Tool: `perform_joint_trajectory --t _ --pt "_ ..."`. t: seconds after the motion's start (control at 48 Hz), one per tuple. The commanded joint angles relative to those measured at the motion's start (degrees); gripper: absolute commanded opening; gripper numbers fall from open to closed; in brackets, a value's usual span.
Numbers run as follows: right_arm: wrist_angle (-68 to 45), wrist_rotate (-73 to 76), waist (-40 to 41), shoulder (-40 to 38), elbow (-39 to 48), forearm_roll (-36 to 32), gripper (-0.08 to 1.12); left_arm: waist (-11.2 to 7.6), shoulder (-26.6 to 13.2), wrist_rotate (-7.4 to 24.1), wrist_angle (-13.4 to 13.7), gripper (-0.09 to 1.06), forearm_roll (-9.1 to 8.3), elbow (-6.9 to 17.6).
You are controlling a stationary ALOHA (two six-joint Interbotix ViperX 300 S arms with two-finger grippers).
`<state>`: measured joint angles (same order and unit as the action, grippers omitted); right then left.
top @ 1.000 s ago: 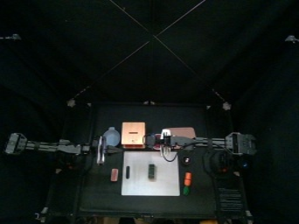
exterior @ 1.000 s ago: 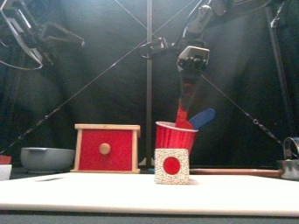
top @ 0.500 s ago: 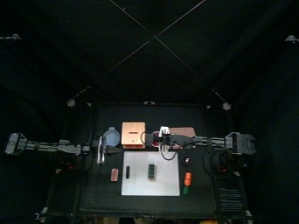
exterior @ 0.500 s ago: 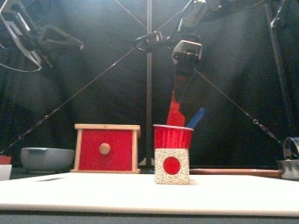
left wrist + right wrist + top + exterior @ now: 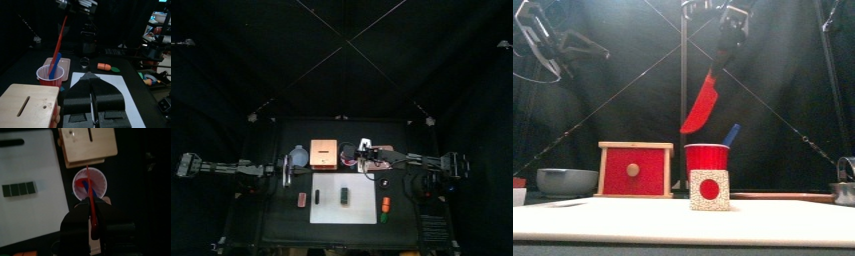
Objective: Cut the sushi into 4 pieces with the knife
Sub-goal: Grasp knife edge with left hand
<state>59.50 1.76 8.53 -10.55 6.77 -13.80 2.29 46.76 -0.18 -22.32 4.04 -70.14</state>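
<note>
The dark green sushi roll (image 5: 345,196) (image 5: 19,189) lies whole on the white cutting board (image 5: 362,188) (image 5: 27,158). My right gripper (image 5: 727,20) (image 5: 93,225) is shut on the handle of the red knife (image 5: 704,100) (image 5: 91,198) (image 5: 62,32), which hangs tilted above the red cup (image 5: 711,158) (image 5: 52,74) (image 5: 89,183). The blue knife (image 5: 730,133) (image 5: 57,62) stands in that cup. My left gripper (image 5: 289,172) (image 5: 91,76) rests shut at the board's left side, holding nothing.
The wooden box (image 5: 323,152) (image 5: 635,170) and the blue-grey bowl (image 5: 298,157) (image 5: 567,181) stand behind the board at the left. An orange and green toy (image 5: 384,205) (image 5: 103,66) lies right of the board, a red toy (image 5: 301,199) left of it. The sushi roll's white end with a red disc (image 5: 710,190) faces the front.
My right gripper has risen and drawn the red knife up out of the cup; its blade now hangs above the rim. The left arm has stayed still.
</note>
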Motion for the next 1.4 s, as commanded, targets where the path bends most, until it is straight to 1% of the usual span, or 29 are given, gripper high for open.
perform_joint_trajectory --t 0.021,0.167,0.208,0.271,0.375,0.5,0.521,0.625,0.688,0.75,0.812,0.875,0.938,0.958,1.021,1.146,1.208,1.292,1.396 --pt "-5.3 0.6 -0.4 -6.2 1.1 0.8 0.33 0.26 -0.2 0.1 -1.1 0.02 0.18 1.4" --pt "-17.8 3.3 -0.5 -13.1 9.3 1.8 0.33 0.26 -0.2 0.1 -2.8 0.03 0.18 1.8" --pt "-21.8 4.3 -0.5 -14.9 12.3 1.8 0.33 0.35 -0.2 0.0 -3.7 0.04 0.18 1.9" --pt "-29.3 6.2 -0.5 -18.2 18.0 2.5 0.33 0.62 -0.2 0.0 -4.5 0.07 0.44 2.1" --pt "-41.6 9.0 -0.8 -22.5 26.5 4.3 0.33 0.97 -0.2 0.1 -5.3 0.16 1.67 2.6" --pt "-55.0 11.0 -1.3 -26.2 35.2 5.9 0.33 1.32 -0.4 0.1 -5.3 0.35 3.25 3.4" --pt "-56.8 11.1 -1.5 -26.6 36.5 6.1 0.33 1.23 -0.7 0.0 -5.3 0.40 3.69 3.7" --pt "-64.1 11.1 -2.5 -27.1 41.7 7.0 0.33 1.23 -1.7 0.0 -5.3 0.59 4.83 4.5" --pt "-66.5 11.0 -2.9 -26.9 43.9 7.8 0.33 0.97 -2.5 0.1 -5.3 0.70 5.01 5.1" --pt "-68.8 11.0 -3.1 -26.2 45.5 8.3 0.33 0.44 -4.0 0.2 -4.9 0.83 4.92 6.3" --pt "-70.3 10.9 -3.3 -25.4 46.4 8.4 0.33 -0.09 -5.4 0.3 -4.4 0.92 4.75 7.5" --pt "-71.3 10.9 -3.5 -24.3 46.8 8.4 0.33 -0.62 -7.0 0.4 -3.2 0.99 4.13 8.7" --pt "-71.6 10.9 -4.0 -23.4 46.8 8.3 0.33 -0.79 -8.7 0.4 -1.1 1.03 3.34 10.0" --pt "-71.7 10.9 -4.0 -23.0 46.8 8.3 0.33 -0.79 -9.6 0.4 0.3 1.03 2.90 10.7" --pt "-71.8 10.9 -4.1 -22.2 46.6 8.2 0.33 -0.79 -11.3 0.4 3.2 1.03 2.55 12.2" --pt "-71.9 10.9 -4.3 -21.2 46.4 8.0 0.33 -0.79 -14.3 0.4 8.6 1.02 2.64 15.1" --pt "-72.0 10.9 -4.6 -21.0 46.4 8.0 0.33 -0.79 -15.6 0.4 10.7 1.02 2.64 16.3" --pt "-72.0 10.8 -4.7 -20.8 46.3 8.0 0.33 -0.53 -16.9 0.4 12.0 1.02 2.64 17.4" --pt "-72.1 10.8 -4.8 -20.7 46.4 8.0 0.33 -0.26 -18.5 0.4 12.1 1.02 2.64 18.2"
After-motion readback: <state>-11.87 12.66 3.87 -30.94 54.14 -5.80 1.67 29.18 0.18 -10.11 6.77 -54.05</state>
